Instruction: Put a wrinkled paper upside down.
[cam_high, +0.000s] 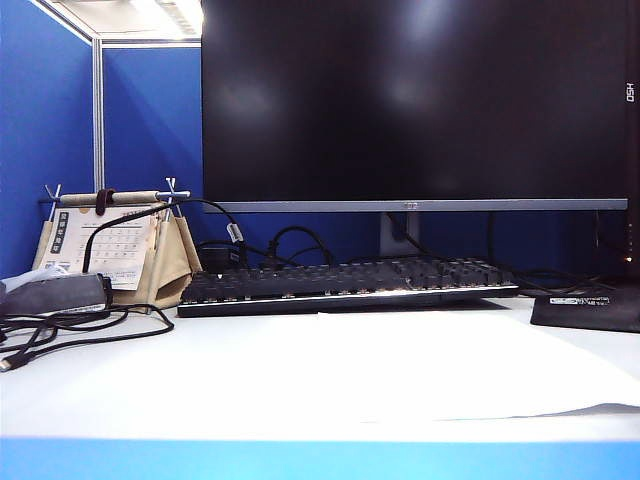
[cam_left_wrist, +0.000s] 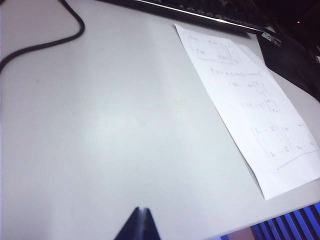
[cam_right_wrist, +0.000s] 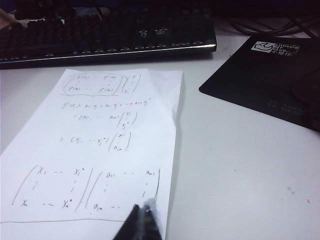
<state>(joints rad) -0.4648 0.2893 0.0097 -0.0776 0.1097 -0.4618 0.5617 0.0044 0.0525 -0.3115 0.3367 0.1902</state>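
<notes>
Closed right claw (cam_right_wrist: 139, 220) over handwritten wrinkled paper (cam_right_wrist: 100, 150), writing up, flat on desk (cam_right_wrist: 240, 165), closed left claw (cam_left_wrist: 139, 225) well beside it

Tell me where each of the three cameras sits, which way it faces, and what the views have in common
Exterior view: low at the table edge, facing the monitor and keyboard; no arm shows.
Left wrist view: above the table, looking down across it; the left gripper shows shut.
Right wrist view: above the wrinkled paper, facing the keyboard; the right gripper shows shut over the sheet's edge.
Shared: paper, written side up, and keyboard appear in all three.
</notes>
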